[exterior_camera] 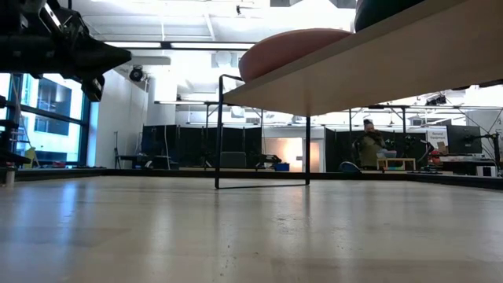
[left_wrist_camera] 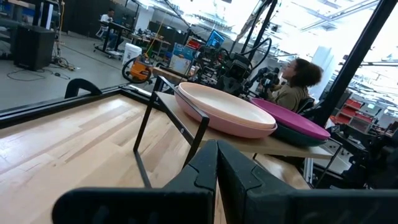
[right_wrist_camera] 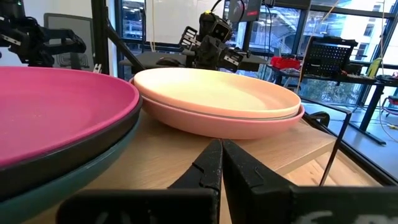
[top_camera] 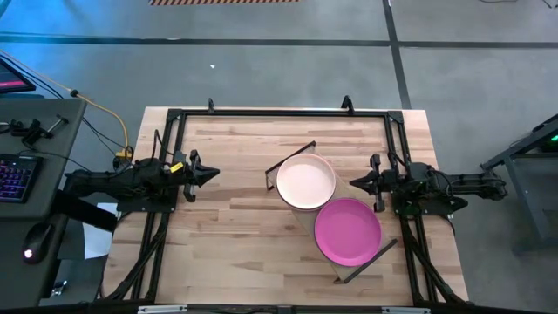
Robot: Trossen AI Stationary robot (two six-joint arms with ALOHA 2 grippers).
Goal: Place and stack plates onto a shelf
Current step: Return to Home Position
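Note:
The shelf (top_camera: 301, 212), a light wood board on thin dark end frames, stands slanted on the table's right half. Two stacks of plates rest on it: a cream plate on a light pink one (top_camera: 305, 181) toward the far end, and a magenta plate (top_camera: 347, 230) on a black and a dark green one (right_wrist_camera: 56, 177) toward the near end. The dark green plate is at the bottom of the near stack. My left gripper (top_camera: 213, 175) is shut and empty at the table's left. My right gripper (top_camera: 356, 184) is shut and empty just right of the shelf, level with the stacks.
A dark metal frame (top_camera: 279, 112) runs along the table's far edge and sides. Bare wood lies between my left gripper and the shelf. A desk with a keyboard (top_camera: 17, 177) stands left of the table. A person (exterior_camera: 369, 145) is far off in the room.

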